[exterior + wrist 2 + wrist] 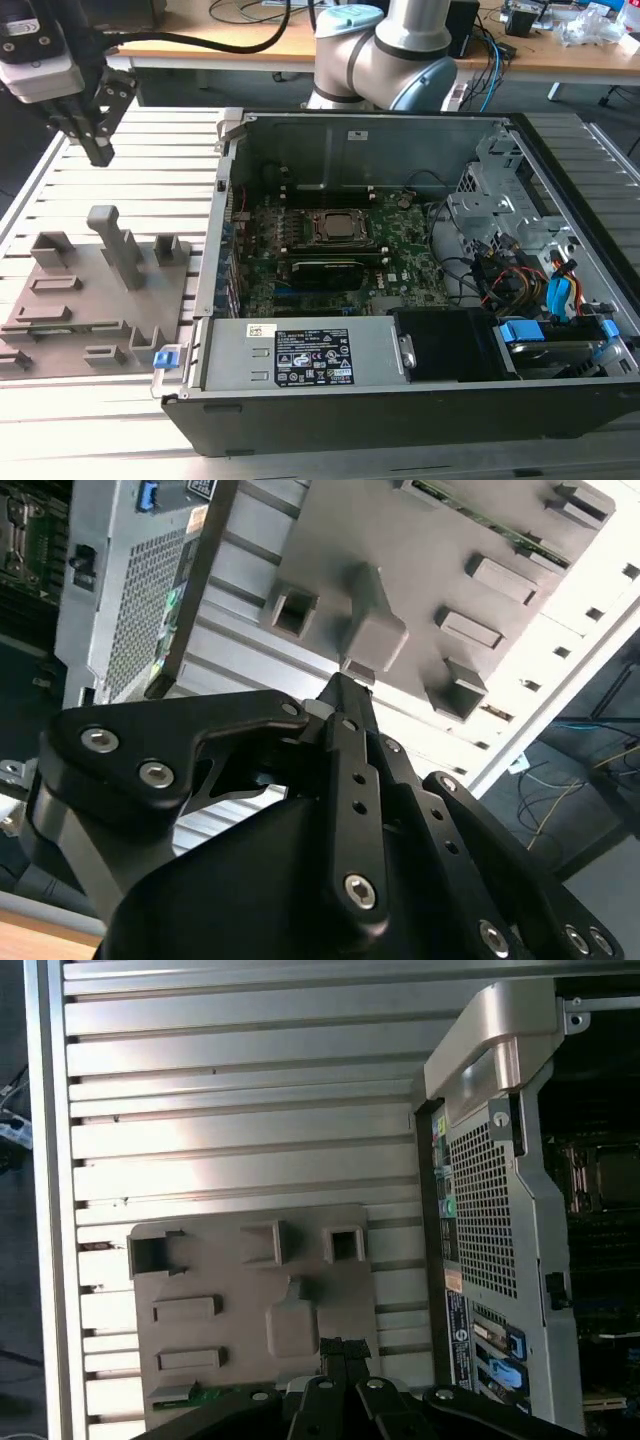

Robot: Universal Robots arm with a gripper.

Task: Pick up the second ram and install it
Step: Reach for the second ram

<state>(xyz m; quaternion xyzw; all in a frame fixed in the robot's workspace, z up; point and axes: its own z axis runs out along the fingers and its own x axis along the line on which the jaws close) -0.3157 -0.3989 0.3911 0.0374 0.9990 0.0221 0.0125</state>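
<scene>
Wooden desk [180, 48] behind, trailing cables [492, 70], slatted aluminium table [150, 150]

The tray [90, 300] is plain grey, and the second ram [190, 1396] is a strip of green. The table [150, 140] is silver, ribbed in long parallel lines. The motherboard [400, 250] is green, the case [400, 430] black, the cables [560, 295] blue and the gripper [97, 150] matte black.

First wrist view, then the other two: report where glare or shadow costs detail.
First wrist view: glare washes out part of the slatted table, and the inside of the computer case is dark. Second wrist view: the table's far side burns out to white, and the gripper is a dark mass in front. Exterior view: even light, mild shade over the motherboard.
</scene>
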